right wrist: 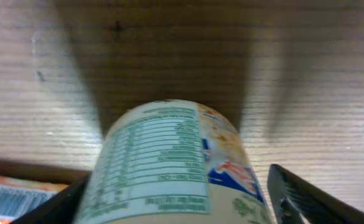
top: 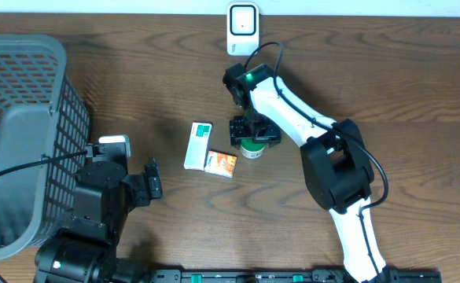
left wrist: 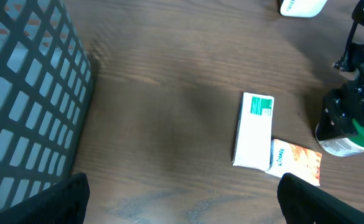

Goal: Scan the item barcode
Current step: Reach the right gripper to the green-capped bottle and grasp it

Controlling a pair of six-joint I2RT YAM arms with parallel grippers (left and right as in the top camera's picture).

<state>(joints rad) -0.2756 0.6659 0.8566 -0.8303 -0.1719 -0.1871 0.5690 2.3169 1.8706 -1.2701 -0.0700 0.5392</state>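
1. Two fingers of your right gripper [top: 252,132] straddle the green-lidded tub [right wrist: 163,162] mid-table, a gap at one side, unclamped.
2. Your left gripper [top: 152,179] hangs spread wide, empty, beside the mesh basket [top: 64,102].

No wording is legible in any view.
Tub [right wrist: 169,168]: white panel with green-printed table rows, characters too blurred to read.
Orange packet [right wrist: 7,196]: barcode-like stripes on a pale patch, digits unreadable.
White box [left wrist: 254,130]: green label at one end, print too small to read.
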